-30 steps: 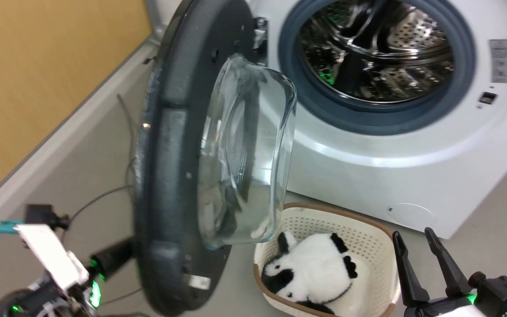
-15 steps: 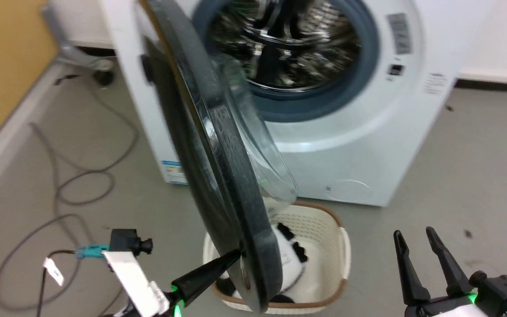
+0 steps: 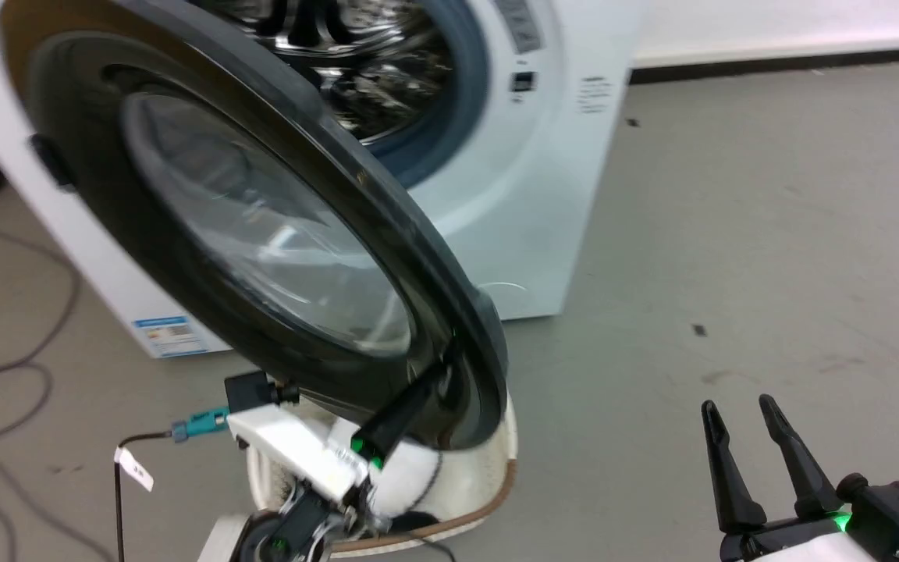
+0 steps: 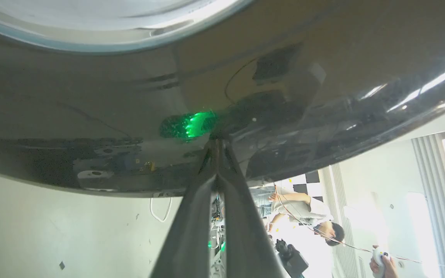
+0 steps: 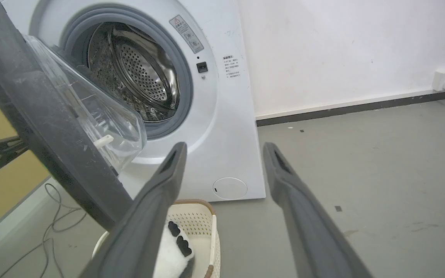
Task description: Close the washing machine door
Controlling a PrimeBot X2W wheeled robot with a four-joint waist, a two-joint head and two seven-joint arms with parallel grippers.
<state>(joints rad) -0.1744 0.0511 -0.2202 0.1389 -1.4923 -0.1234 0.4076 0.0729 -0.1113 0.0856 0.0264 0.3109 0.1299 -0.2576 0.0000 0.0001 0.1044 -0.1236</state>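
1. Glossy black rim, clear glass centre: the washing machine door (image 3: 262,234) stands partly open. Its outer face is turned towards our head camera and slants across the white front of the washing machine (image 3: 527,195).
2. We see the steel drum (image 3: 356,70) and grey seal (image 3: 457,133) past the door's upper right edge.
3. Left gripper (image 3: 438,378): fingers pressed together, nothing between them. The tips touch the door's rim low on its free edge. In our left wrist view a green glow reflects in the gloss beside the tips.
4. Right gripper (image 3: 737,404): fingers spread, holding nothing, over the grey floor (image 3: 730,234), well apart from the door.
5. Cream basket (image 3: 496,468) sits under the door's lowest edge. Our right wrist view shows a black-and-white plush toy (image 5: 172,247) inside it.
6. Grey cable (image 3: 20,367) loops on the floor left of the machine.
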